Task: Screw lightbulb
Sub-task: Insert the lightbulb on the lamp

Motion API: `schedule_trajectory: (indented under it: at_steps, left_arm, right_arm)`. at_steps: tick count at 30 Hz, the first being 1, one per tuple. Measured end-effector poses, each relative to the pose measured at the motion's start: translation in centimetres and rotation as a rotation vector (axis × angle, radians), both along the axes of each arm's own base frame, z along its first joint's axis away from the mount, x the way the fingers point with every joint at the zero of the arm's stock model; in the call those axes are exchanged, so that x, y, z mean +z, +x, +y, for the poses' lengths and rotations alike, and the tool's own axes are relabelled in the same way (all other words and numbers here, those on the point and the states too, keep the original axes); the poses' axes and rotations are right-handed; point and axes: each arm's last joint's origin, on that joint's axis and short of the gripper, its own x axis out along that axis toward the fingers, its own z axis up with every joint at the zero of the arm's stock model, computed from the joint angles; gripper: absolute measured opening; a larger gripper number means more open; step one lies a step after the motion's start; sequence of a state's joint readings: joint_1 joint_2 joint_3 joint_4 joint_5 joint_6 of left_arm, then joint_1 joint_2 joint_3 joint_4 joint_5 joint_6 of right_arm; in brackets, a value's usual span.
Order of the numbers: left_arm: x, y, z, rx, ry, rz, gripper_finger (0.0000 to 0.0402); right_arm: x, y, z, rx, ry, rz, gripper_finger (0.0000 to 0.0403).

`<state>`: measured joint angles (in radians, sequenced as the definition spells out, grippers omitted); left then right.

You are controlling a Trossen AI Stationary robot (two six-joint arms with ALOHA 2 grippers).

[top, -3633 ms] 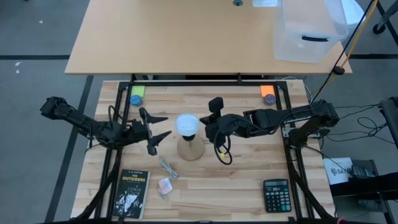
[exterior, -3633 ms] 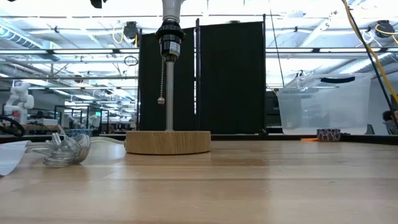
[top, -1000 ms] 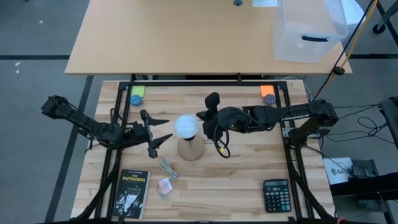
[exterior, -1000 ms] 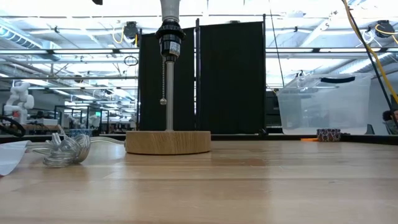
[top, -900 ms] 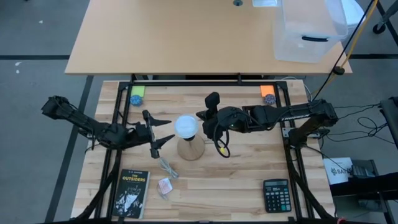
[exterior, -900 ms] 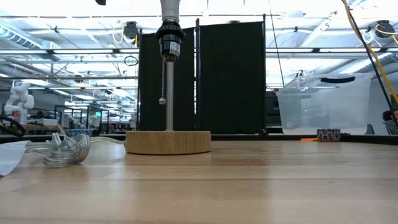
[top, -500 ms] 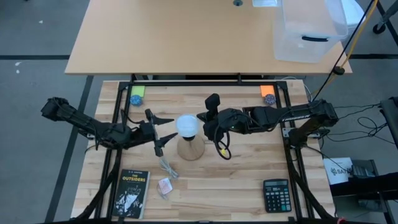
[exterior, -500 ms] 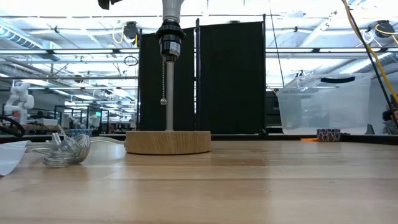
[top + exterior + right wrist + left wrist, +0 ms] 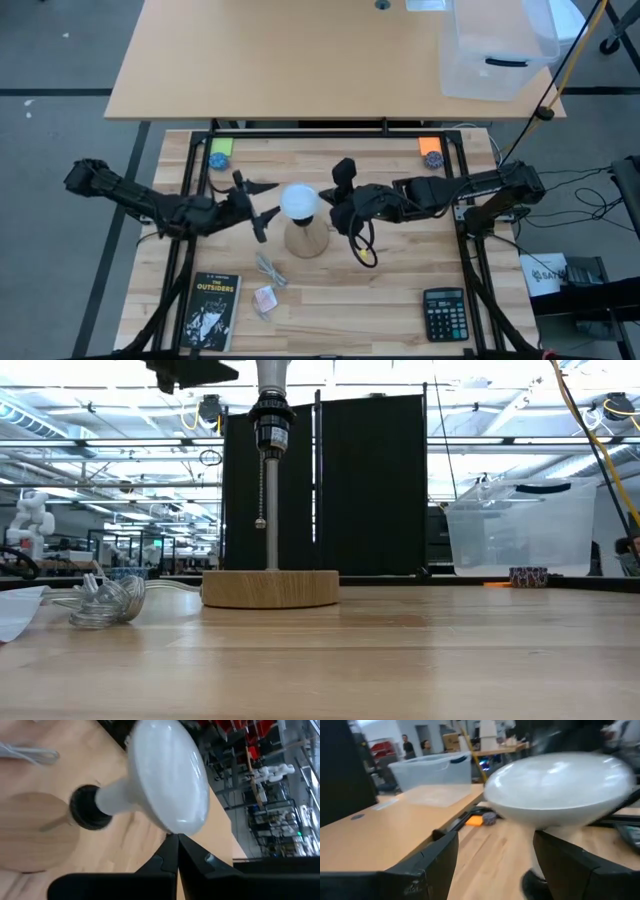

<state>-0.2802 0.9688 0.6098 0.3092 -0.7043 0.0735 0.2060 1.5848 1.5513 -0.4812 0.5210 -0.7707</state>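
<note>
The white lightbulb (image 9: 300, 201) stands upright with its pale neck (image 9: 117, 800) in the black socket (image 9: 86, 809) on top of the tan wooden stand (image 9: 308, 240). My left gripper (image 9: 272, 198) is open just left of the bulb. In the left wrist view its two fingers (image 9: 427, 865) reach forward level on either side of the bulb's neck, apart from it, with the globe (image 9: 560, 790) just ahead. My right gripper (image 9: 328, 205) is shut at the globe's right side. Its joined tips (image 9: 176, 838) sit right at the globe's widest edge. My right gripper's shut fingertips (image 9: 175, 845) come slanting down from the table's right side to the widest edge of the globe (image 9: 186, 822). Whether they touch it, I cannot tell. The bulb stays upright in the socket.
A pull chain (image 9: 263, 490) hangs from the socket beside the stand's rod. On the near part of the table lie a coiled clear cord (image 9: 268, 268), a small packet (image 9: 265, 298), a book (image 9: 210, 310) and a calculator (image 9: 443, 303). A clear bin (image 9: 500, 50) stands on the far table.
My left gripper has moved toward the table's right edge, closer to the bulb, staying open. My right gripper has shifted a little toward the near edge along the globe, staying shut. The bulb and stand have not moved.
</note>
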Motion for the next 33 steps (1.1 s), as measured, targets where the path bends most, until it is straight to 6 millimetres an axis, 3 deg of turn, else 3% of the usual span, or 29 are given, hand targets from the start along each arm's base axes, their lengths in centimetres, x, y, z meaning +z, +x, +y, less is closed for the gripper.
schedule_trajectory:
  at_steps: [10, 21, 27, 33]
  left_arm:
    - [-0.2, -0.8, 0.6, 0.022, -0.024, 0.051, 0.0263]
    - [1.8, -3.3, -1.8, -0.171, -0.014, -0.054, 0.0263]
    - [2.1, -3.0, -2.6, -0.213, 0.006, -0.093, 0.0263]
    - [1.8, -2.0, -2.0, -0.163, 0.007, -0.098, 0.0263]
  right_arm:
    - [-0.6, -0.3, 1.1, 0.027, 0.020, 0.047, 0.0000]
    - [-0.5, -0.2, 0.0, -0.062, 0.007, 0.022, 0.0000]
    - [-0.1, 0.2, -1.1, -0.077, -0.020, -0.010, 0.0000]
    - [0.2, 0.4, -1.2, -0.060, -0.047, -0.029, 0.0000]
